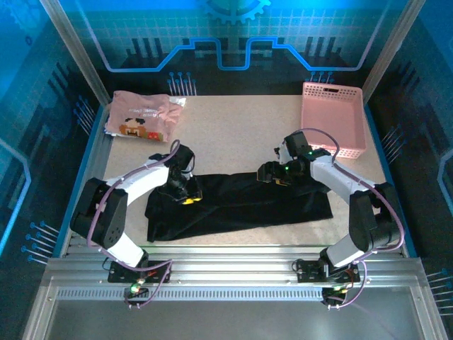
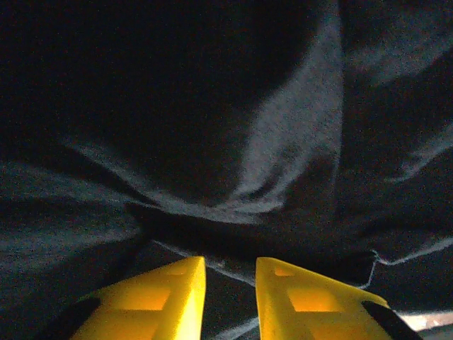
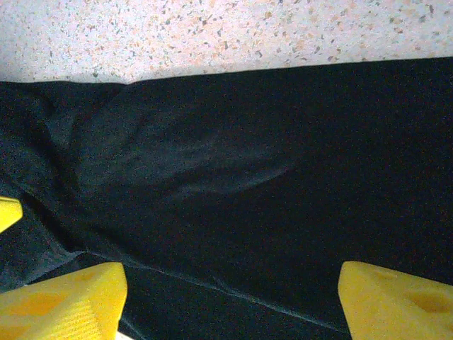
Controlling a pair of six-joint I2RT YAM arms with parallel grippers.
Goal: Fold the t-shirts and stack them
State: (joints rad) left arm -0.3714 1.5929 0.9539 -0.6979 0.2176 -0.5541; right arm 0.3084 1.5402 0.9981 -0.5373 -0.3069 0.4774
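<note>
The black t-shirt (image 1: 241,205) is lying across the table (image 1: 241,134), the pink t-shirt (image 1: 141,117) folded far left. I cannot tell whether the left gripper (image 2: 230,265), fingers narrowed, is pinching black cloth; the right gripper (image 3: 232,273) is gaping above it.

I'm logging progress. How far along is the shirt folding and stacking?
Done: the pink shirt looks folded at the far left corner. In hand: the black shirt is a long band mid-table, with the left claw nearly closed over it and the right claw open above it. Left: finishing its folds and stacking.
</note>
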